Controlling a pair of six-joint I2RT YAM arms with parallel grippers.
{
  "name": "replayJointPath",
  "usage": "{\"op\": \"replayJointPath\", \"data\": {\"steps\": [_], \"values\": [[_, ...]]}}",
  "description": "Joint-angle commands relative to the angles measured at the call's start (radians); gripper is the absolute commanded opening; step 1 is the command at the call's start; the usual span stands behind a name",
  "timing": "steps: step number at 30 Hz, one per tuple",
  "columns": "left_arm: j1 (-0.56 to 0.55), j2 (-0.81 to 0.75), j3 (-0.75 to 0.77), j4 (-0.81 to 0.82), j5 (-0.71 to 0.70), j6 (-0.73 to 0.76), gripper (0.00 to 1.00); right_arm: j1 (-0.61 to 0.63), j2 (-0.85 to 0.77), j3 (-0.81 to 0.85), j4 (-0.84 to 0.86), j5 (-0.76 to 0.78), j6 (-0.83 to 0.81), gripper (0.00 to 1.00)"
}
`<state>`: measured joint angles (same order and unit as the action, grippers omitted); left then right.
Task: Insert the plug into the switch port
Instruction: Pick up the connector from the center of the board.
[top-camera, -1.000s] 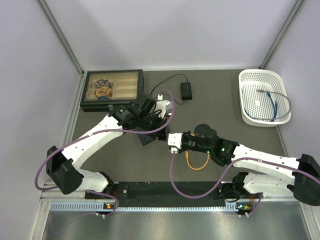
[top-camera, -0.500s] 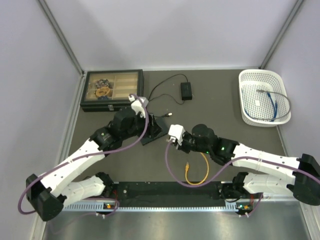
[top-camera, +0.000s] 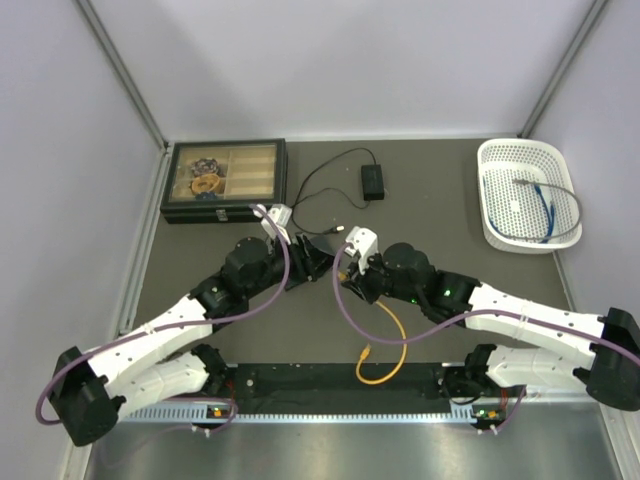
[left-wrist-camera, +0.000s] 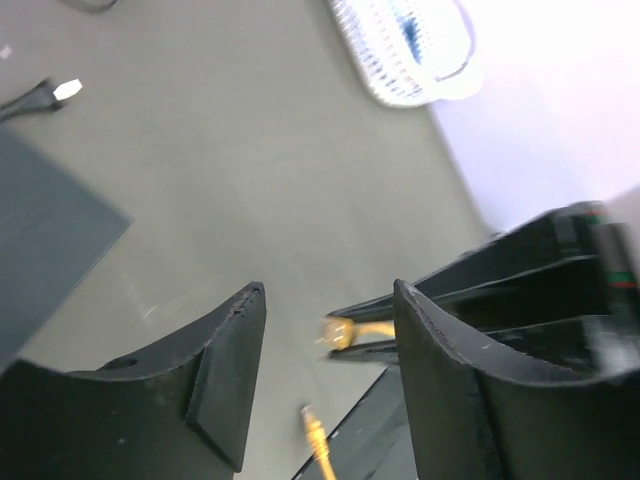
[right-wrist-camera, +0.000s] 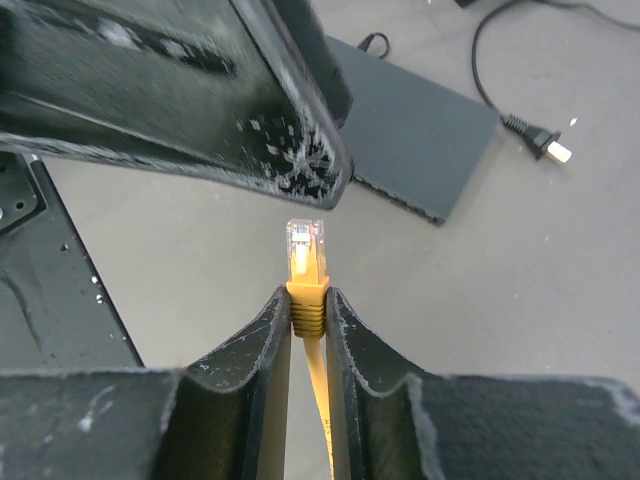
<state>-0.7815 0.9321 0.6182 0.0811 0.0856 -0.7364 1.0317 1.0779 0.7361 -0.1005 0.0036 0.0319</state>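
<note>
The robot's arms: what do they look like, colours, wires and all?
Both the left arm and right arm have white tube-like shells with bulky black joints. A purple cable loops loosely along each. Small green lights glow on the right one. The fingers are black, wedge-shaped, scuffed with pale marks.

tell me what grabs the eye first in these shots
The yellow plug pinched in the right hand, mid-table, with the flat dark grey box just beyond it. Close by, the left hand stands open and empty. A white basket holding a blue cable sits at the far right.
</note>
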Motion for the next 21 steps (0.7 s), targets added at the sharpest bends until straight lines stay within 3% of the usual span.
{"op": "replayJointPath", "data": {"steps": [1, 21], "values": [[-0.012, 0.005, -0.02, 0.161, -0.001, -0.041, 0.55, 0.013, -0.003, 0.065, -0.001, 0.036, 0.069, 0.0], [-0.051, 0.073, -0.051, 0.239, 0.013, -0.095, 0.45, -0.009, -0.088, 0.022, 0.065, 0.115, 0.158, 0.0]]}}
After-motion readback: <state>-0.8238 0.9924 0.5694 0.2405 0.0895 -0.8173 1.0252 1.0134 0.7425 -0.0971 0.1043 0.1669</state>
